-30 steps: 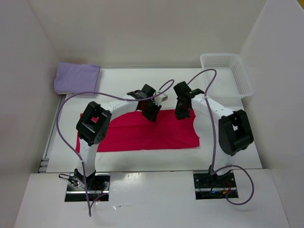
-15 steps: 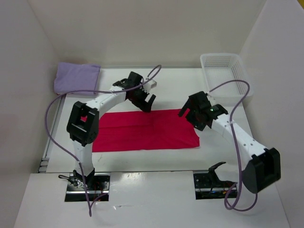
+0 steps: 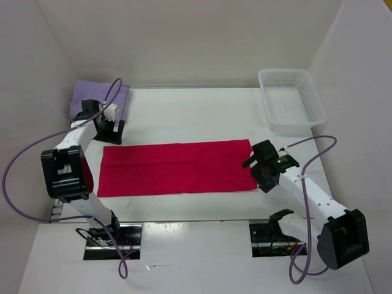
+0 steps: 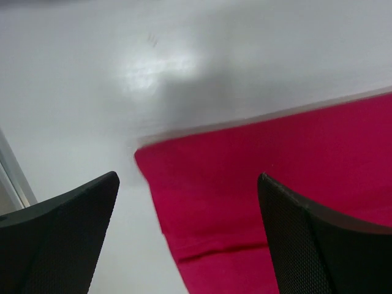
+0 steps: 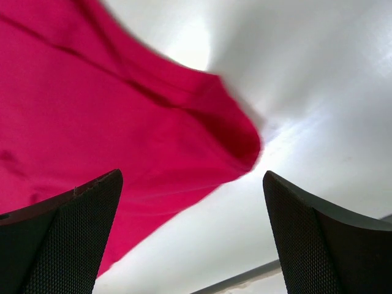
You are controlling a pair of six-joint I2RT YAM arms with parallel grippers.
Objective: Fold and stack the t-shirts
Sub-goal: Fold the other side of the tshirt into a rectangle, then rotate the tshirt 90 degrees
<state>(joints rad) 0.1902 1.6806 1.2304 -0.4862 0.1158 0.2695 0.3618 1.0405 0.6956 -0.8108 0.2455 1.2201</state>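
Observation:
A red t-shirt [image 3: 177, 166] lies flat on the white table as a long strip, folded lengthwise. A lavender t-shirt [image 3: 92, 98] sits folded at the back left corner. My left gripper [image 3: 115, 130] hovers open over the red shirt's far left corner; in the left wrist view that corner of the red shirt [image 4: 275, 184] lies between and below the spread fingers, left gripper [image 4: 187, 245] holding nothing. My right gripper [image 3: 265, 177] is open at the shirt's near right corner; in its wrist view the red cloth [image 5: 110, 122] reaches under the left finger and between the spread fingers.
A white mesh basket [image 3: 296, 124] stands at the back right. White walls close in the table [image 3: 196, 116] on three sides. A purple cable loops from each arm, the right one [image 3: 318, 147] arching beside the shirt's right end.
Both grippers have opened and let go of the red shirt. The left arm swung out to the shirt's far left corner, the right arm drew back to its near right corner.

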